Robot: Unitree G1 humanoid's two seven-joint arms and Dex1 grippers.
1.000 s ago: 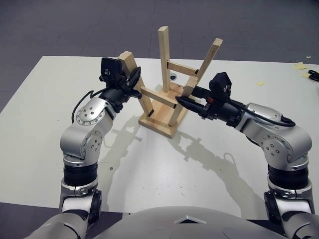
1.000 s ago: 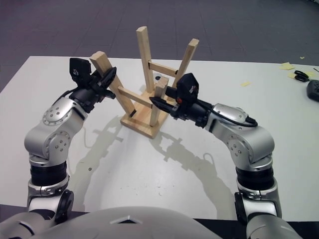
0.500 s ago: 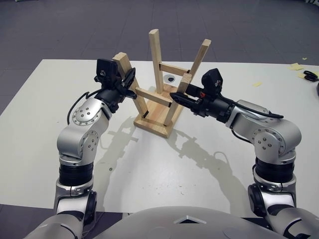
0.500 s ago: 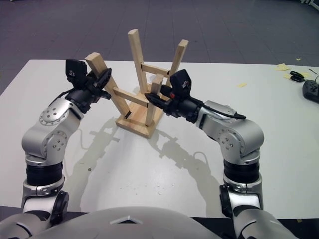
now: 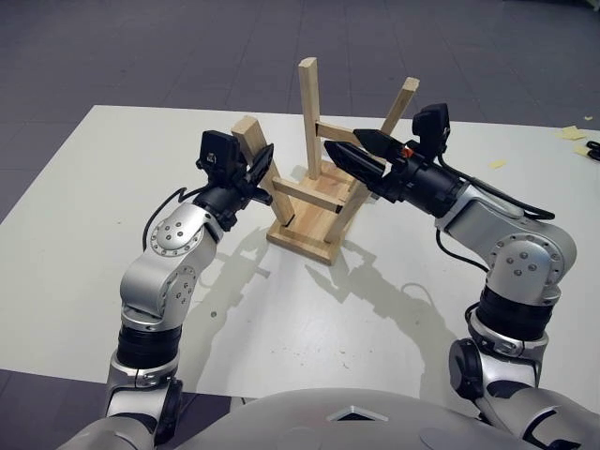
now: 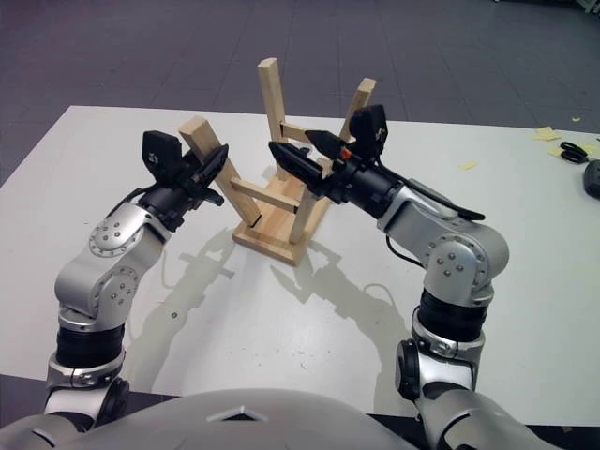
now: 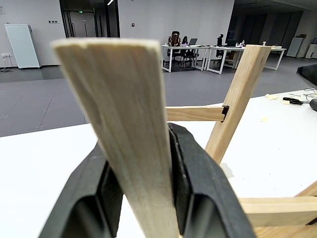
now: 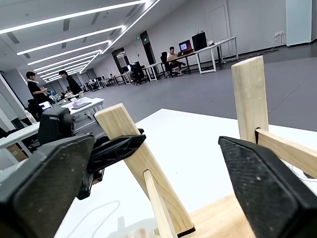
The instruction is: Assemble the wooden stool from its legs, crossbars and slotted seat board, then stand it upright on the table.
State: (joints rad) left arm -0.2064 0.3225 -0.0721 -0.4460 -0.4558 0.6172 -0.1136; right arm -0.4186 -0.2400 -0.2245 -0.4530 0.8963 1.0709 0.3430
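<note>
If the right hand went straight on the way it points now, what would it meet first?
Probably the slanted leg the left hand grips, about central between the right hand's open fingers; the upright leg stands near one finger and might catch first, depth unclear.

We count one table, one seat board, four legs, two crossbars in view, plus the left gripper and right gripper.

I see a white tabletop with small yellow paper scraps and a black object toward its far right.
</note>
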